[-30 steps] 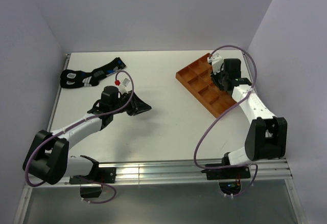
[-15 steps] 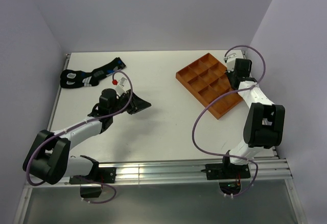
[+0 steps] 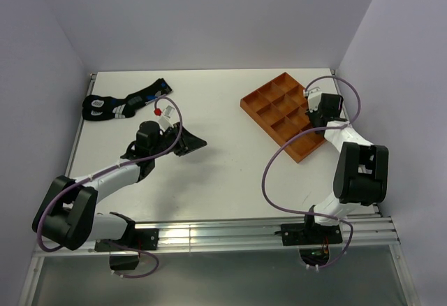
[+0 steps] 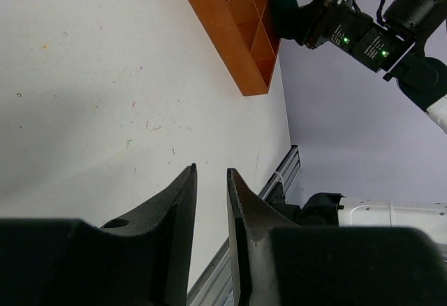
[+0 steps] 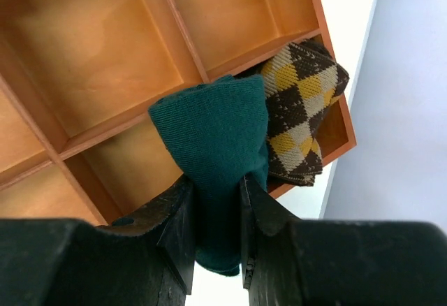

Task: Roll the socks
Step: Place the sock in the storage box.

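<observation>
A white tabletop (image 3: 230,173) is carrying an orange wooden tray (image 3: 267,126) divided into square compartments, lying toward the right side. The right gripper (image 5: 215,184) is reaching over the tray's right-hand end. Its two black fingers are squeezing a dark teal-green fabric sock (image 5: 213,128), folded into a thick bundle, and holding it above the compartments. Just beside that bundle, a brown-and-yellow checkered fabric sock (image 5: 300,103) is sitting rolled up in a corner compartment of the tray. Whether the two socks are touching cannot be told.

The left gripper (image 4: 211,180) is hovering fairly high over bare tabletop, well apart from the tray. Its fingers are standing a narrow slit apart and gripping nothing. A flat black pair of socks with blue and white patches (image 3: 115,105) is lying near the table's far left corner.
</observation>
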